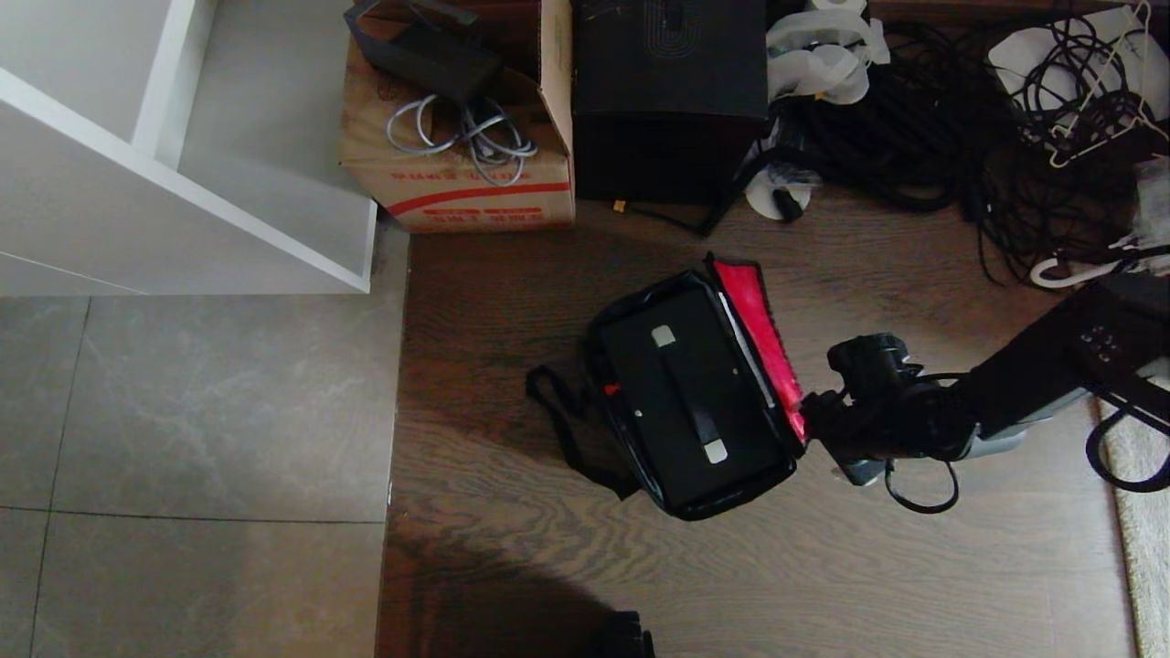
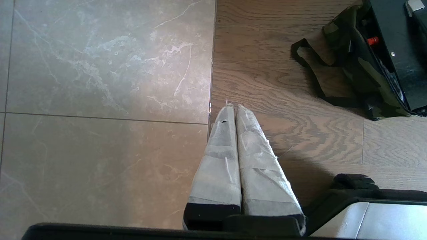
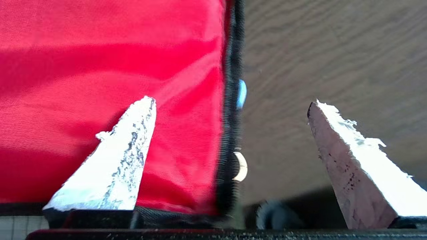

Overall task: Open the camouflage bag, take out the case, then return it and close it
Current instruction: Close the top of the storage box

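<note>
The camouflage bag [image 1: 599, 366] lies open on the wooden floor. Its red-lined lid [image 1: 759, 320] stands up along the right side. The black case [image 1: 640, 366] sits inside the bag, handle up, with a small red part [image 1: 611, 388] at its left side. My right gripper [image 1: 809, 429] is at the lid's near corner. In the right wrist view it [image 3: 232, 101] is open, and the lid's black zipper edge [image 3: 230, 133] runs between the fingers without being pinched. My left gripper [image 2: 233, 106] is shut on nothing, parked over the seam between tile and wood. The bag [image 2: 363, 73] and its strap [image 2: 313, 76] lie off to its side.
A brown cardboard carton [image 1: 457, 137] with cables and a taller black box [image 1: 667, 100] stand beyond the bag. Tangled black cables [image 1: 960, 137] cover the far right. A white shelf unit [image 1: 183, 183] stands at the far left above grey tiles [image 1: 183, 411]. A rug edge [image 1: 1147, 548] lies at the right.
</note>
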{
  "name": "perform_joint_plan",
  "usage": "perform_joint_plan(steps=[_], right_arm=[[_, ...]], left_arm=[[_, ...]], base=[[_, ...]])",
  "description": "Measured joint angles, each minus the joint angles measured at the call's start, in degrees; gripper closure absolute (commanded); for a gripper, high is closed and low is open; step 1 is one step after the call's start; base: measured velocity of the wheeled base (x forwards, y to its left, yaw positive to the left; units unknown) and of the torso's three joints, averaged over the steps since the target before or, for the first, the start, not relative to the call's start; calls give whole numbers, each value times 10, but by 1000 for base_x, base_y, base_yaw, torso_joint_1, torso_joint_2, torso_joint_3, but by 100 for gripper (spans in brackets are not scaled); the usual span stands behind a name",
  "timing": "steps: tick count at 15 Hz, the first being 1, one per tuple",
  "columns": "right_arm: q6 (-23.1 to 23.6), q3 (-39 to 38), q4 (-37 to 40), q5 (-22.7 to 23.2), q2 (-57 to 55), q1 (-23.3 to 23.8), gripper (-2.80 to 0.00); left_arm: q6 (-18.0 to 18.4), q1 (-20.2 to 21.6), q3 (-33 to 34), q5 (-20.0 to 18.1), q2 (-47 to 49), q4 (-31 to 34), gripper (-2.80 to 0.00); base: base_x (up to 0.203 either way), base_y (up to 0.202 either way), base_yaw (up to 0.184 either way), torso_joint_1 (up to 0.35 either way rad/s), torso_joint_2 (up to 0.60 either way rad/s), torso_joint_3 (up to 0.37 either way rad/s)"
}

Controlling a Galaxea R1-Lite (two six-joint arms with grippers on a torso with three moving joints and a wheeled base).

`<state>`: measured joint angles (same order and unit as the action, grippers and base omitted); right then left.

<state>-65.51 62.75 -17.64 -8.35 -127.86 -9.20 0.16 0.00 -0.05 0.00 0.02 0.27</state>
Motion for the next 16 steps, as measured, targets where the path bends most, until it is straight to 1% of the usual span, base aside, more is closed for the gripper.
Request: perform_joint_plan(steps=[1, 2, 4, 7, 9, 10, 11, 14, 16], right_arm=[[-2, 4, 1, -5, -3, -4, -280], [6, 5, 1, -3, -2, -6, -280], [32, -1, 4, -2, 3, -5, -280], [101, -14, 5, -2, 13, 14, -280], [164, -27, 11, 3, 19, 21, -280], [202, -37, 17, 9, 23, 25, -280], [253, -47, 28, 17, 27, 30, -280], [434, -80, 51, 55, 49, 46, -280], [549, -101, 50, 66, 64, 60, -280]], left_arm=[[0, 0, 0, 0, 0, 0, 0], [0, 0, 0, 0, 0, 0, 0], [0, 0, 0, 0, 0, 0, 0], [0, 0, 0, 0, 0, 0, 0], [0, 0, 0, 0, 0, 0, 0], [0, 0, 0, 0, 0, 0, 0], [0, 0, 0, 0, 0, 0, 0], [0, 0, 0, 0, 0, 0, 0], [0, 0, 0, 0, 0, 0, 0]], base=[[0, 0, 0, 0, 0, 0], [0, 0, 0, 0, 0, 0], [0, 0, 0, 0, 0, 0], [0, 0, 0, 0, 0, 0], [0, 0, 0, 0, 0, 0], [0, 0, 0, 0, 0, 0], [0, 0, 0, 0, 0, 0], [0, 0, 0, 0, 0, 0], [0, 0, 0, 0, 0, 0]])
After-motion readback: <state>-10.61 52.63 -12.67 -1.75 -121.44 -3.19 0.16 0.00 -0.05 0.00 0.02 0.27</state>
